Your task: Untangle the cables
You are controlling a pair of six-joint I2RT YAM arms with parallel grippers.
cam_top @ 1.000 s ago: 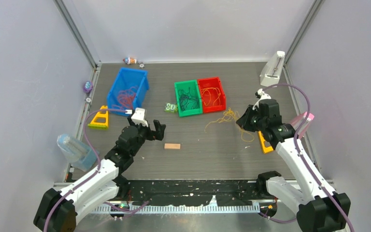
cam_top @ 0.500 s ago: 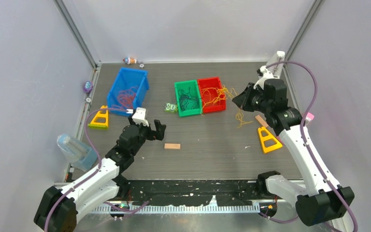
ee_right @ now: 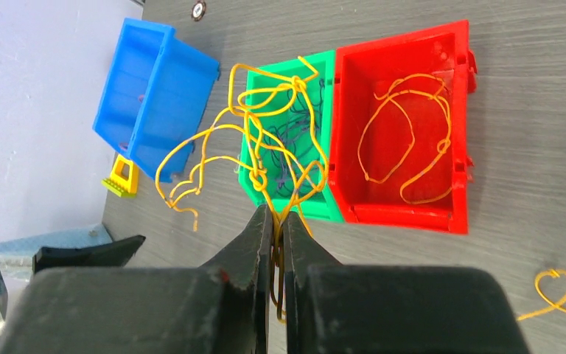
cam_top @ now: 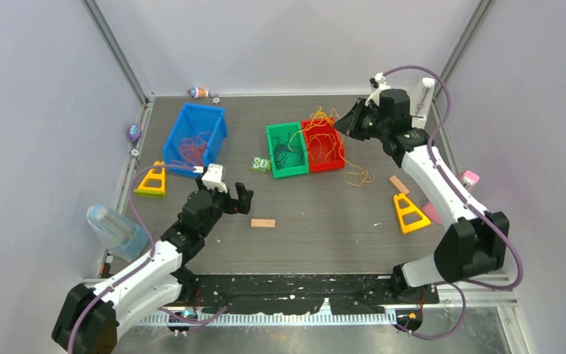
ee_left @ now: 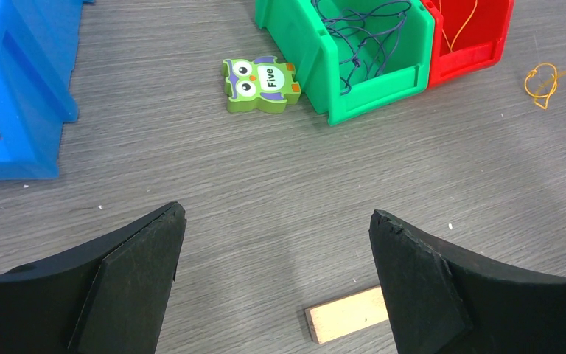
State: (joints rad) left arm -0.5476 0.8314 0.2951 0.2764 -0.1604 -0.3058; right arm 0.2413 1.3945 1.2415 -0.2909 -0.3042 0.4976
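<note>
Right fingers (ee_right: 261, 236) clamp yellow cables (ee_right: 295, 83) by the red bin's right side; dangling loops may retangle with the green bin's dark cables (cam_top: 289, 151). Left fingers (ee_left: 413, 280) gape empty.

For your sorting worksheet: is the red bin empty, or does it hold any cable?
Not empty. The right wrist view shows a yellow cable looped inside the red bin.

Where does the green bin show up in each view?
Top external: green bin just above the picture's centre.
Left wrist: green bin at the top edge, right of centre.
Right wrist: green bin in the centre, partly behind the yellow cable.
Shared landmark: the red bin right beside it in all three.
</note>
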